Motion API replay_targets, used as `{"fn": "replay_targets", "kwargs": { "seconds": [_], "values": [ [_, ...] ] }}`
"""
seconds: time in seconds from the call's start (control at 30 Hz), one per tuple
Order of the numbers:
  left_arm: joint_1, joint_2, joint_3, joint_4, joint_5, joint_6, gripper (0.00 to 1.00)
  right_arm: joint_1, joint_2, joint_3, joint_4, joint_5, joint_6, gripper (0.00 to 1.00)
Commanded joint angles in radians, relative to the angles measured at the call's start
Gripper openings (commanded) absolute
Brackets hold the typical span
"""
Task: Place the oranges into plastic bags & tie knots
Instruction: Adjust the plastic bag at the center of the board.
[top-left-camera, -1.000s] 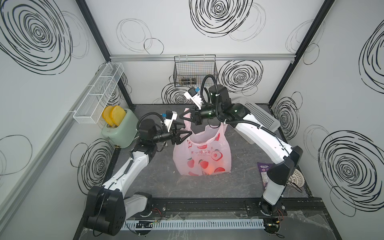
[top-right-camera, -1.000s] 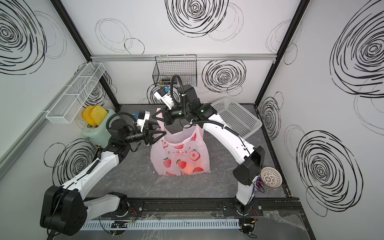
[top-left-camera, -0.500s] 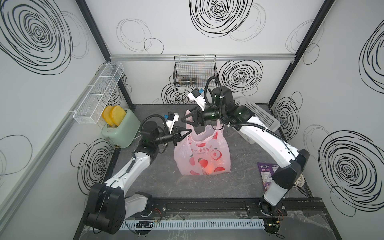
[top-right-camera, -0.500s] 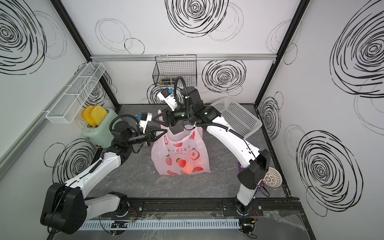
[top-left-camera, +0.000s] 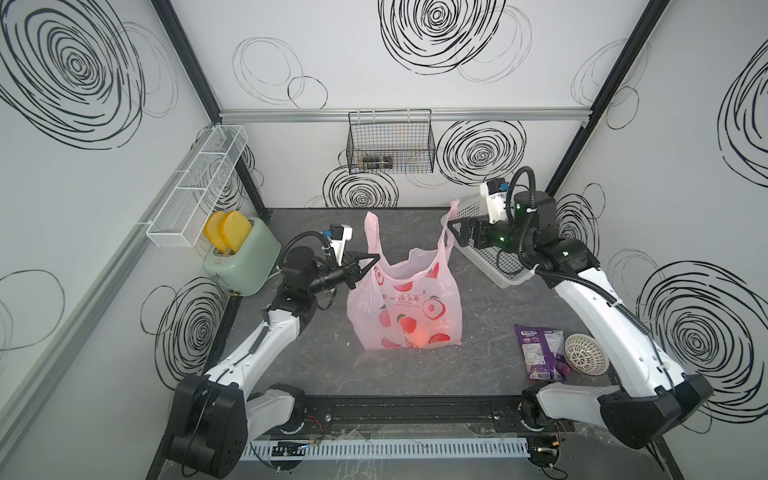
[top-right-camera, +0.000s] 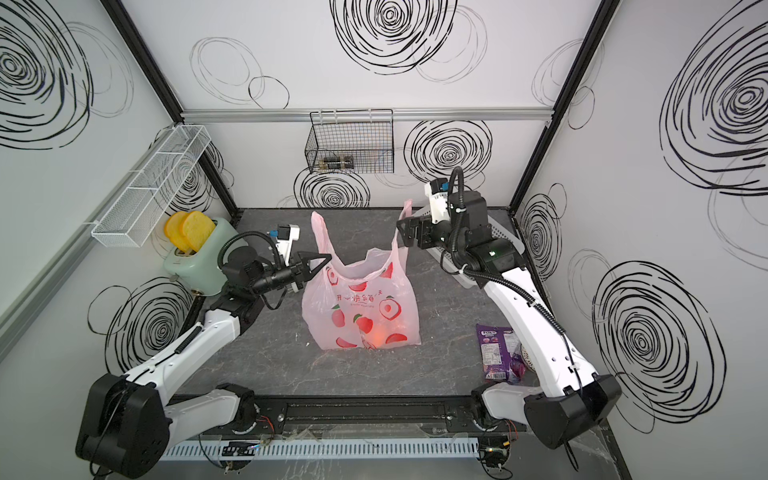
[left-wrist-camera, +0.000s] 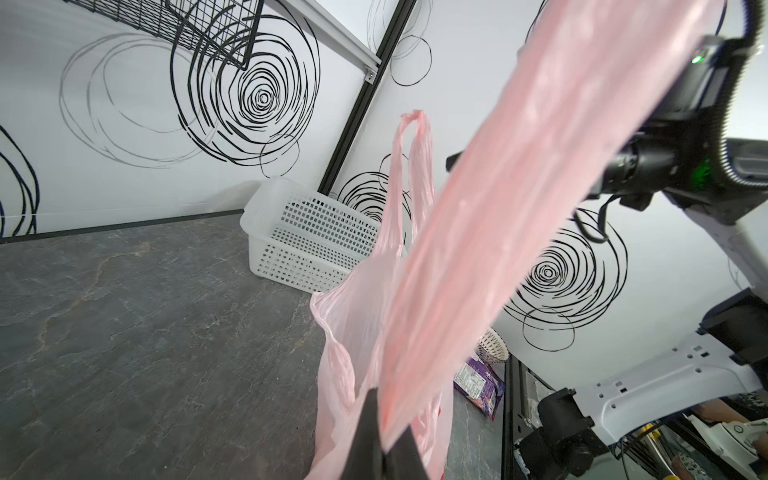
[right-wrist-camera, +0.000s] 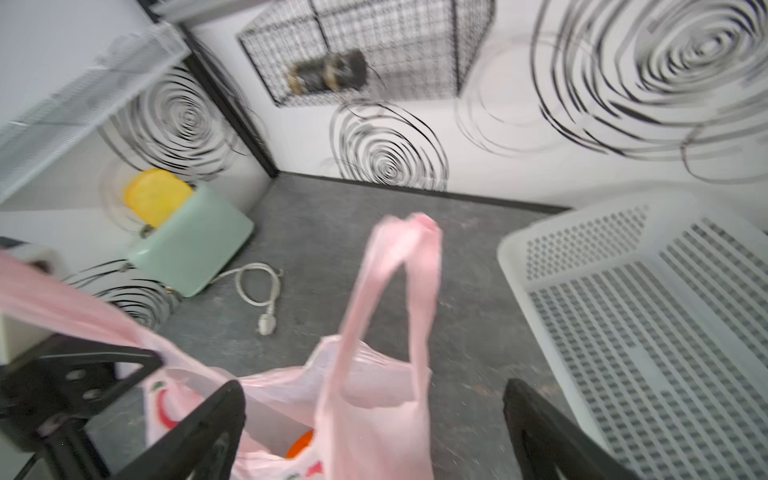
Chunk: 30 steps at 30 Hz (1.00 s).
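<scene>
a: jaws first: how do they stand?
b: the left gripper is pinched tight on one handle loop of the pink bag, low down by the mouth. the right gripper gapes wide; the other handle loop stands between its fingers, clear of both in the right wrist view.
a: and the bag?
b: upright on the table, between the two arms, mouth open, loops apart and untied. an orange shows inside through the mouth, and an orange glow sits at the bottom in both top views. the white basket lies just behind the right gripper.
</scene>
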Motion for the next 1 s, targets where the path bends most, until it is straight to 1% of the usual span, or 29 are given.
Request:
{"fn": "replay_targets", "kwargs": {
  "seconds": [0.0, 0.07, 0.13, 0.3, 0.4, 0.53, 0.67, 0.8, 0.97],
  "values": [
    [-0.006, -0.003, 0.021, -0.009, -0.021, -0.016, 0.00, -0.039, -0.012, -0.125, 0.081, -0.143, 0.011, 0.98],
    [-0.006, -0.001, 0.024, -0.021, -0.018, -0.013, 0.00, -0.050, -0.019, -0.197, 0.183, -0.268, 0.024, 0.98],
    [-0.008, -0.002, 0.023, -0.028, -0.016, -0.012, 0.00, -0.050, -0.028, -0.252, 0.280, -0.338, 0.041, 0.98],
    [-0.008, -0.003, 0.026, -0.044, -0.005, -0.005, 0.00, -0.049, -0.044, -0.340, 0.447, -0.430, 0.075, 0.98],
    [-0.008, 0.000, 0.032, -0.054, 0.000, -0.001, 0.00, -0.048, -0.036, -0.373, 0.501, -0.459, 0.075, 0.98],
    [-0.008, 0.001, 0.037, -0.073, 0.005, 0.012, 0.00, -0.030, -0.011, -0.369, 0.493, -0.405, 0.060, 0.98],
    [-0.008, 0.008, 0.038, -0.076, 0.007, 0.014, 0.00, 0.048, 0.001, -0.344, 0.468, -0.304, 0.001, 0.98],
    [-0.008, 0.013, 0.041, -0.079, 0.011, 0.015, 0.00, 0.078, 0.028, -0.324, 0.459, -0.248, -0.015, 0.98],
    [-0.007, 0.012, 0.046, -0.088, 0.013, 0.020, 0.00, 0.117, 0.064, -0.283, 0.416, -0.050, -0.048, 0.98]
  ]
}}
